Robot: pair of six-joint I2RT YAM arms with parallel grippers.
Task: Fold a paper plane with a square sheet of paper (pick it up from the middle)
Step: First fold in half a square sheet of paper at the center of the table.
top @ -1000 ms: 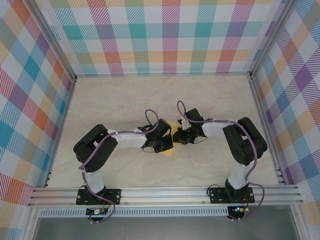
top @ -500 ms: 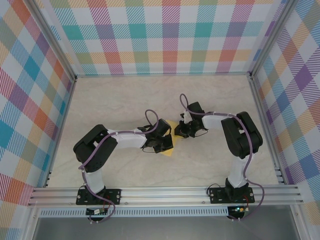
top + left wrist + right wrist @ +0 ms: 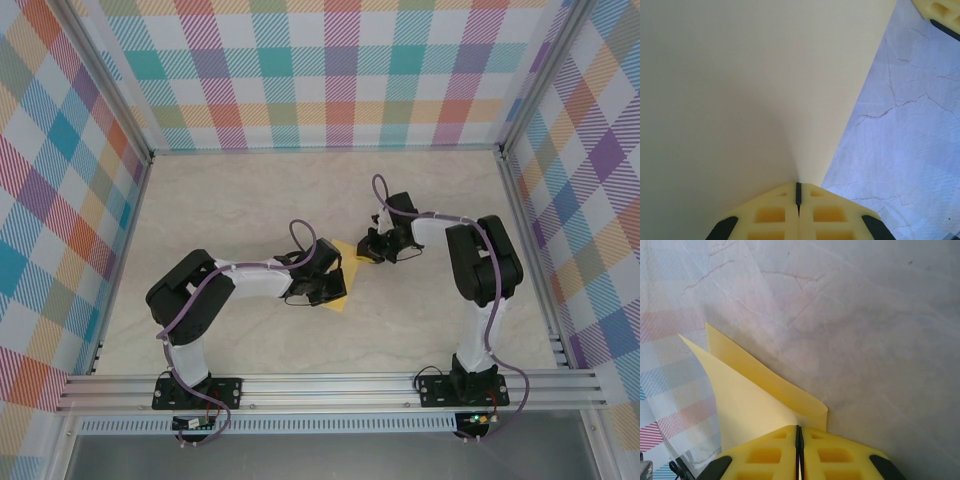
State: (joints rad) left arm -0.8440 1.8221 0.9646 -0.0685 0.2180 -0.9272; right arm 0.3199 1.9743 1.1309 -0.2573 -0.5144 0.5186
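Observation:
The yellow square sheet of paper lies between the two arms near the table's middle, mostly hidden under the wrists. My left gripper is shut on its near edge; in the left wrist view the sheet spreads wide from the closed yellow fingertips. My right gripper is shut at the right edge, where the paper curls into a soft fold just above the closed fingertips.
The marble-patterned tabletop stretches open behind and to both sides. Checked walls and aluminium rails enclose the workspace. A yellow finger of the other gripper peeks into the left wrist view's top right corner.
The right arm has swung its wrist away from me and to the right. The left arm has stayed put.

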